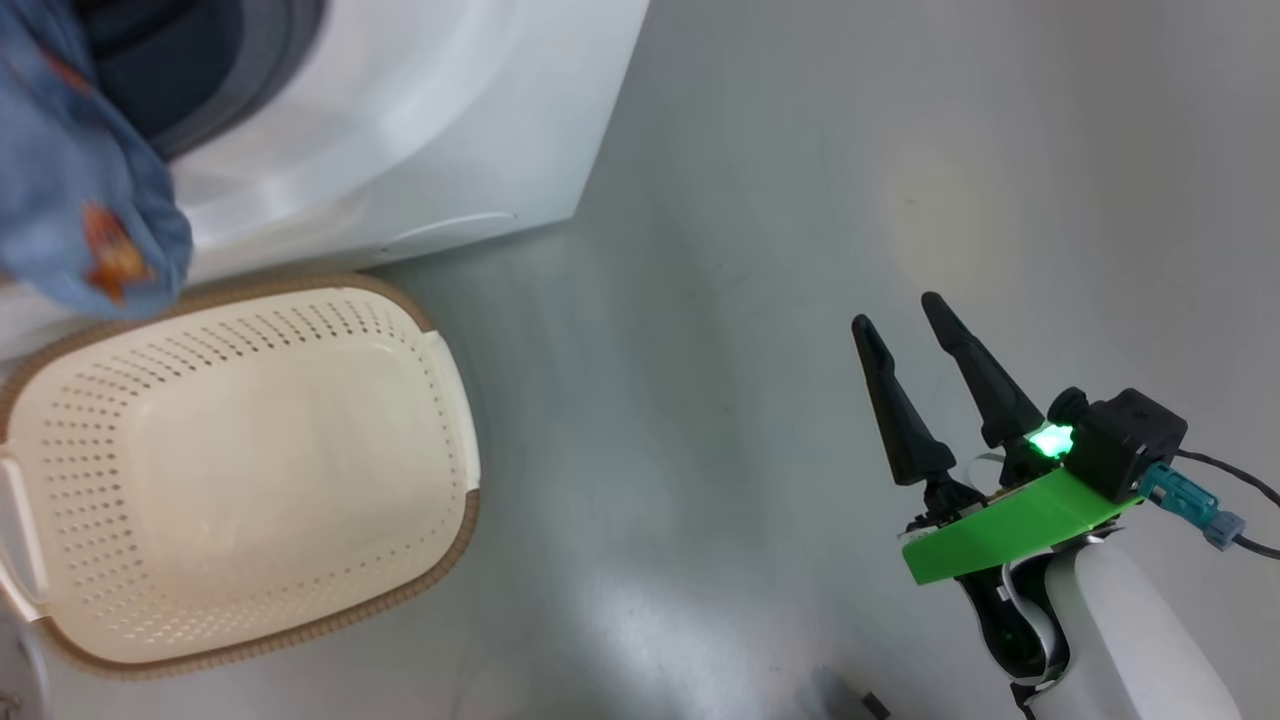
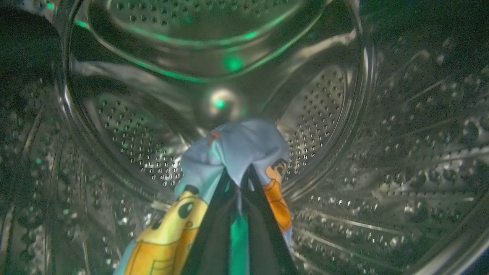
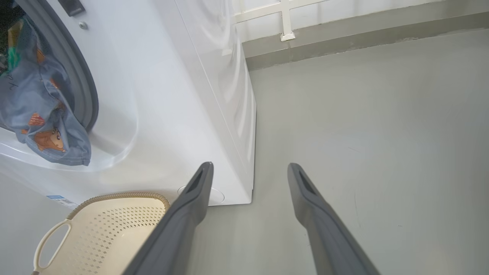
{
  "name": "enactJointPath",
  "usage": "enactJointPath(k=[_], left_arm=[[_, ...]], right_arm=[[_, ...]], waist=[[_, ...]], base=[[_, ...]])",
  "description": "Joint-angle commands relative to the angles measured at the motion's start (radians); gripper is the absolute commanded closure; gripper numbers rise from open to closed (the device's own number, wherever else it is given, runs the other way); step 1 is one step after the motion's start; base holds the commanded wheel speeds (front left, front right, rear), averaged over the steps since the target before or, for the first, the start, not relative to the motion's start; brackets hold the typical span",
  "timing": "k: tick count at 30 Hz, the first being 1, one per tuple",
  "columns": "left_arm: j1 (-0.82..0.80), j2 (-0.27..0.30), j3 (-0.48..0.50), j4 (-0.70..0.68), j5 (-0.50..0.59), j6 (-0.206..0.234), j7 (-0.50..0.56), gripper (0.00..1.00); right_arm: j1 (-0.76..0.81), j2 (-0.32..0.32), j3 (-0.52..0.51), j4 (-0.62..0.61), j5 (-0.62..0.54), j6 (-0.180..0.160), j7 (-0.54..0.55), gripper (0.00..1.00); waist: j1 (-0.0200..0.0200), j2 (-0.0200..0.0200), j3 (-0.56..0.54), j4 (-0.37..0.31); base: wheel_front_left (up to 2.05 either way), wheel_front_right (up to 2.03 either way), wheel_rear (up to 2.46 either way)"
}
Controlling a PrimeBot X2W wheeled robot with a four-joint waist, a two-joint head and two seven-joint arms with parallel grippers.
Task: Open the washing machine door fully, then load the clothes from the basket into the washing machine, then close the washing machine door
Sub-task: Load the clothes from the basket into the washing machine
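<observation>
- Left gripper [image 2: 237, 181]: its two long dark fingers rise from the bottom centre of the left wrist view. They are drawn almost together and pinch a light blue fabric garment [image 2: 235, 147] printed with yellow and orange cartoon figures. The cloth drapes over both fingers.
- Surroundings of that gripper: the perforated steel drum [image 2: 382, 160] curves round it on every side, with green light glinting off the back wall.
- Head view, upper left: the garment [image 1: 85, 190] hangs across the mouth of the big white front-loading washing machine [image 1: 420, 120], beside the grey rubber gasket [image 1: 275, 60].
- Right wrist view, left edge: the garment [image 3: 46, 118] trails out over the gasket [image 3: 87, 95] onto the washing machine [image 3: 172, 95] front.
- Small rectangular cream plastic basket [image 1: 470, 500] with perforated sides and a brown woven-look rim: lower left of the head view, on the floor just before the machine, its bare bottom showing.
- Right gripper [image 1: 900, 312]: lower right of the head view, fingers spread and holding nothing, over the grey floor [image 1: 780, 200], well apart from the basket [image 3: 114, 225].
</observation>
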Motion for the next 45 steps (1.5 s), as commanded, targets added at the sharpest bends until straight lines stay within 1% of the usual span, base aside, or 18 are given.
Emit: enactJointPath(k=[1, 4, 8, 9, 10, 11, 12, 23, 28, 31, 35, 45], left_arm=[[-0.022, 0.055, 0.032, -0.09, 0.024, 0.006, -0.005, 1.0], [-0.008, 0.044, 0.057, -0.15, 0.048, 0.004, -0.006, 1.0], [0.014, 0.031, 0.065, -0.117, 0.062, 0.0, -0.006, 1.0], [0.019, 0.029, 0.068, -0.095, 0.065, -0.001, -0.006, 0.91], [0.021, 0.026, 0.072, -0.072, 0.065, -0.002, -0.006, 0.56], [0.019, 0.027, 0.074, -0.061, 0.069, -0.003, -0.006, 0.13], [0.019, 0.027, 0.076, -0.05, 0.073, -0.003, -0.006, 0.0], [0.05, 0.001, 0.1, 0.012, 0.085, -0.011, -0.006, 0.0], [0.093, -0.028, 0.111, 0.008, 0.079, -0.015, -0.006, 0.0], [0.133, -0.05, 0.119, -0.016, 0.076, -0.017, -0.006, 0.0], [0.226, -0.091, 0.142, -0.067, 0.072, -0.019, -0.006, 0.0], [0.472, -0.163, 0.176, -0.263, 0.083, -0.021, -0.006, 0.0]], right_arm=[[0.002, 0.004, 0.018, -0.025, 0.0, 0.003, -0.005, 0.0], [-0.005, 0.005, 0.017, -0.025, 0.002, 0.003, -0.005, 0.0], [-0.008, 0.005, 0.018, -0.023, 0.003, 0.003, -0.005, 0.0], [-0.009, 0.005, 0.019, -0.022, 0.003, 0.003, -0.005, 0.0], [-0.009, 0.005, 0.02, -0.021, 0.003, 0.003, -0.005, 0.0], [-0.01, 0.005, 0.021, -0.021, 0.003, 0.003, -0.005, 0.0], [-0.011, 0.005, 0.022, -0.022, 0.002, 0.003, -0.005, 0.0], [-0.015, -0.004, 0.019, -0.022, 0.001, 0.003, -0.005, 0.0], [-0.014, -0.009, 0.02, -0.021, -0.002, 0.003, -0.005, 0.0], [-0.013, -0.015, 0.018, -0.022, -0.005, 0.003, -0.005, 0.0], [-0.01, -0.029, 0.014, -0.021, -0.005, 0.003, -0.005, 0.0], [0.022, -0.053, -0.015, -0.018, -0.007, 0.003, -0.005, 0.0]], waist=[[0.0, -0.0001, 0.026, -0.013], [0.0, -0.0001, 0.036, -0.011], [0.0, -0.0001, 0.038, -0.008], [0.0, -0.0001, 0.037, -0.008], [0.0, -0.0001, 0.037, -0.007], [0.0, -0.0001, 0.038, -0.006], [0.0, -0.0001, 0.039, -0.005], [0.0, -0.0001, 0.033, 0.017], [0.0, -0.0001, 0.023, 0.031], [0.0, -0.0001, 0.016, 0.043], [0.0, -0.0001, -0.001, 0.065], [0.0, -0.0001, -0.045, 0.118]], base=[[0.0, 0.0, 0.0], [0.0, 0.0, 0.0], [0.0, 0.0, 0.0], [0.0, 0.0, 0.0], [0.0, 0.0, 0.0], [0.0, 0.0, 0.0], [0.0, 0.0, 0.0], [0.0, 0.0, 0.0], [0.0, 0.0, 0.0], [0.0, 0.0, 0.0], [0.0, 0.0, 0.0], [0.0, 0.0, 0.0]])
